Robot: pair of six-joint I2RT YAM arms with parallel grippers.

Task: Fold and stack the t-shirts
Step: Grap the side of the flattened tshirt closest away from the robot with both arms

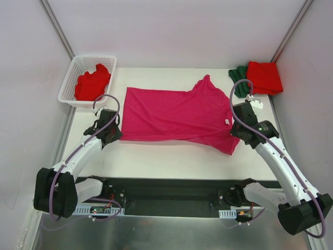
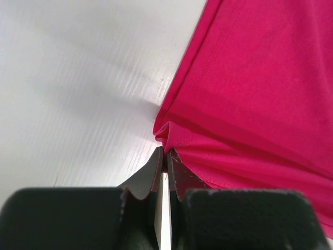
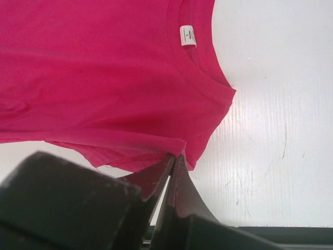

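A magenta-pink t-shirt [image 1: 177,115] lies spread across the middle of the table, hem to the left and collar to the right. My left gripper [image 1: 117,135] is shut on the shirt's near-left hem corner; in the left wrist view the fingertips [image 2: 165,152] pinch a small fold of pink cloth [image 2: 250,88]. My right gripper [image 1: 235,131] is shut on the shirt's edge near the collar; the right wrist view shows its tips [image 3: 178,155] nipping the pink cloth [image 3: 104,78] below the collar label [image 3: 188,35]. A folded red t-shirt [image 1: 264,77] rests on a dark green one [image 1: 239,82] at the back right.
A white lattice basket [image 1: 70,78] at the back left holds a crumpled red t-shirt [image 1: 92,84]. Walls close in on both sides and behind. The black base rail [image 1: 171,195] runs along the near edge.
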